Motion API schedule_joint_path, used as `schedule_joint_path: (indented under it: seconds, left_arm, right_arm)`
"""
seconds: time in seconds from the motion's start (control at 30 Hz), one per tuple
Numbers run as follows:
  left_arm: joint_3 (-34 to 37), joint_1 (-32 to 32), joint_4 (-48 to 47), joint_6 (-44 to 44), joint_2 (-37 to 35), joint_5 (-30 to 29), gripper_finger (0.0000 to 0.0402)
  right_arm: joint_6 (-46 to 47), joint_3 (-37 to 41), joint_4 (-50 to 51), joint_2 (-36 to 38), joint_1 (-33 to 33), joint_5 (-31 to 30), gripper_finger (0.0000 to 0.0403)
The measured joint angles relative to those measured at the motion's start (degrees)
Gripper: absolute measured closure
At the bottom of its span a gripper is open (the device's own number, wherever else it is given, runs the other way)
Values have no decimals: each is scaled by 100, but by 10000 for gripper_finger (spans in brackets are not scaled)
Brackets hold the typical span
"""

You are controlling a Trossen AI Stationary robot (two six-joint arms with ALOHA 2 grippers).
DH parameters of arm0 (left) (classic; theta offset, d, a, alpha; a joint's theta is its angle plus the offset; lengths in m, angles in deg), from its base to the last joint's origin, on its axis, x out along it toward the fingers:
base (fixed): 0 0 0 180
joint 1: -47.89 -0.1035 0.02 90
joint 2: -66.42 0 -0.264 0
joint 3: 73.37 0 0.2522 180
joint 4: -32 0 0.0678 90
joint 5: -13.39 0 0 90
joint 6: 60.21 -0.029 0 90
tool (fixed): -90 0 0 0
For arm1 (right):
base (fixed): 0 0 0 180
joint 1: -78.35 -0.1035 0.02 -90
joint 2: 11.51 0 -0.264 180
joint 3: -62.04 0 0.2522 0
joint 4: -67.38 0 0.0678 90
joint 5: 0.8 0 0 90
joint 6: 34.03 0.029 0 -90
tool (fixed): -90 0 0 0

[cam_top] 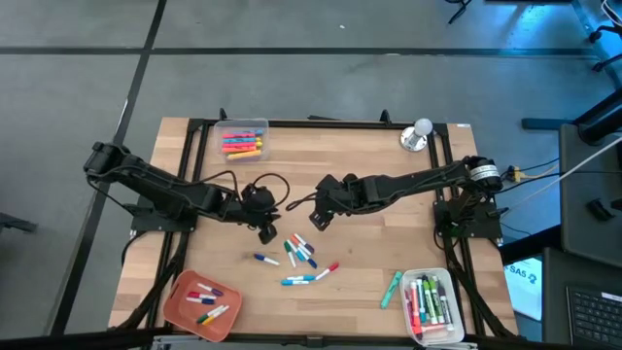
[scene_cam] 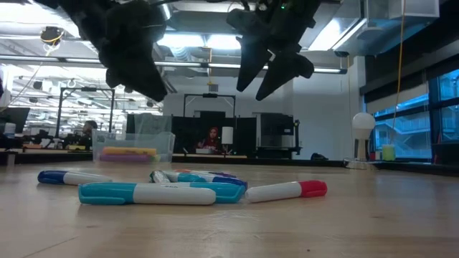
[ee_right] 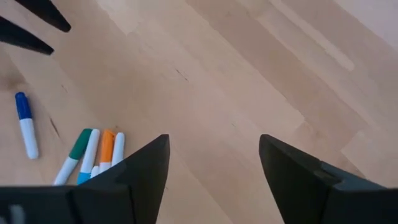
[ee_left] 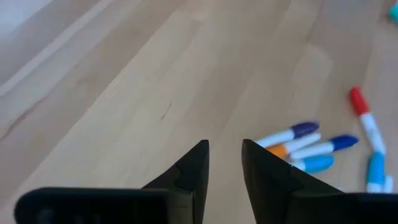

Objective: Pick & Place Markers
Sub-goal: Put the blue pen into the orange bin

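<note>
Several loose markers lie flat on the wooden table: a cluster [cam_top: 299, 251], a blue-capped one [cam_top: 265, 259], a teal pair [cam_top: 296, 280], a red-capped one [cam_top: 328, 271] and a green one [cam_top: 391, 289]. My left gripper [cam_top: 268, 234] hovers above the table just left of the cluster, its fingers a narrow gap apart and empty [ee_left: 224, 144]. My right gripper [cam_top: 318, 218] hangs over the table just beyond the cluster, partly open and empty [ee_right: 214, 138]. In the low view both grippers [scene_cam: 159, 93] [scene_cam: 252, 89] are well above the markers [scene_cam: 165, 192].
A clear bin [cam_top: 243, 141] with markers stands at the far edge. An orange bowl [cam_top: 201, 303] with a few markers sits at the near left, and a white tray [cam_top: 432, 303] with several at the near right. A white light bulb on a silver base [cam_top: 418, 134] is at the far right corner.
</note>
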Motion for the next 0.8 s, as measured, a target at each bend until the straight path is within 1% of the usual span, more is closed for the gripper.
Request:
schedule_joint_path:
  seconds: [0.03, 0.1, 0.2, 0.3, 0.53, 0.63, 0.8]
  left_arm:
    - [0, 0, -88, -81, 0, 52, 312]
    - [0, 0, -311, -153, 0, 174, 315]
    - [0, -51, -624, 260, 0, 206, 319]
    - [0, -105, -678, 379, 0, 233, 324]
    - [0, -129, -665, -292, 0, 251, 334]
    - [0, -129, -674, -300, 0, 235, 339]
    - [0, -129, -656, -304, 0, 231, 347]
  right_arm:
    - [-68, 0, 0, 0, 0, -79, 156]
    - [110, 0, -104, 0, 1, -185, 156]
    - [697, 0, -160, 0, 1, -190, 156]
    - [1058, 0, -140, 0, 1, -154, 156]
    - [1020, 0, -245, 2, 1, -113, 156]
    - [957, 0, -373, 2, 1, -58, 156]
    - [913, 0, -549, 2, 1, 200, 156]
